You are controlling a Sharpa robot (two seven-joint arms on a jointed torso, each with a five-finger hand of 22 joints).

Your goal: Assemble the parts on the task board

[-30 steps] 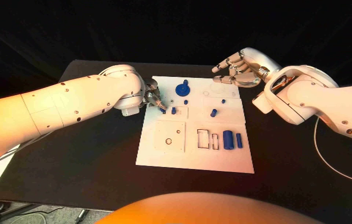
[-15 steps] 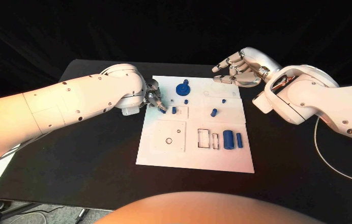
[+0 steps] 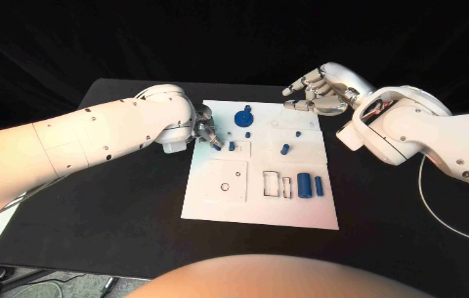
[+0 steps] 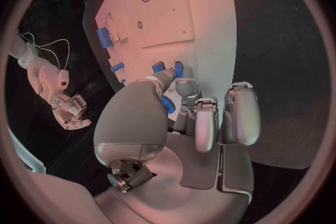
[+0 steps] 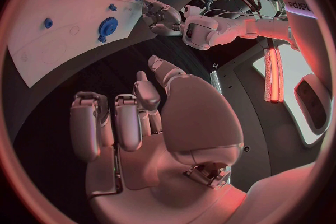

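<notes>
The white task board lies in the middle of the black table. My left hand is at the board's far left part and pinches a small blue part between thumb and finger, just above the board. A short blue peg stands right beside it. My right hand hovers over the board's far right corner, fingers loosely bent and apart, holding nothing. A round blue disc with a knob lies near the far edge.
More blue parts are on the board: a small peg, a tiny one, a cylinder and a bar beside rectangular slots. A square plate with a hole lies at the near left. Black table surrounds the board.
</notes>
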